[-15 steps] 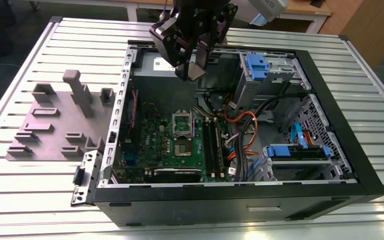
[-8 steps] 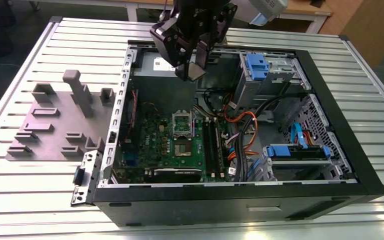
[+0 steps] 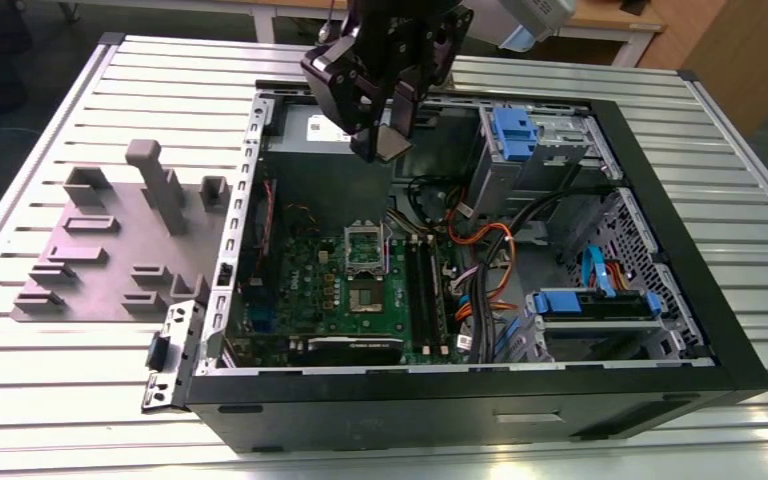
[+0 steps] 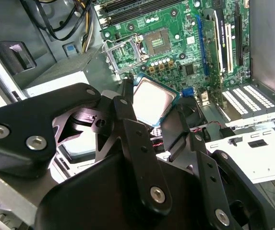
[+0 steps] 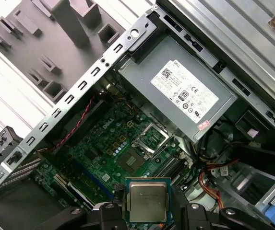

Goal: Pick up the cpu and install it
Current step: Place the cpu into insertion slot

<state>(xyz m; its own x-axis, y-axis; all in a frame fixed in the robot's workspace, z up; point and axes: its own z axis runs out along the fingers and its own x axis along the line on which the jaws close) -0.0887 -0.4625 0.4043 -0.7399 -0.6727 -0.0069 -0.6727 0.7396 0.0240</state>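
My gripper (image 3: 384,135) hangs above the back part of the open computer case (image 3: 491,385), near the power supply (image 3: 317,130). It is shut on the cpu (image 4: 151,99), a flat square chip with a silvery top, held by two opposite edges; the first wrist view shows the cpu (image 5: 147,200) between the black fingers (image 5: 109,211). Below lies the green motherboard (image 3: 304,285) with its empty socket (image 3: 368,293) and the raised metal load plate (image 3: 364,243) beside it. Both wrist views show the socket (image 4: 157,42) (image 5: 132,160) uncovered, well apart from the cpu.
A grey plastic fixture (image 3: 117,240) with blocks and slots lies on the slatted table (image 3: 64,400) at the exterior view's left. Inside the case are orange and black cables (image 3: 478,250), blue drive brackets (image 3: 511,130) and memory slots (image 3: 418,285) beside the socket.
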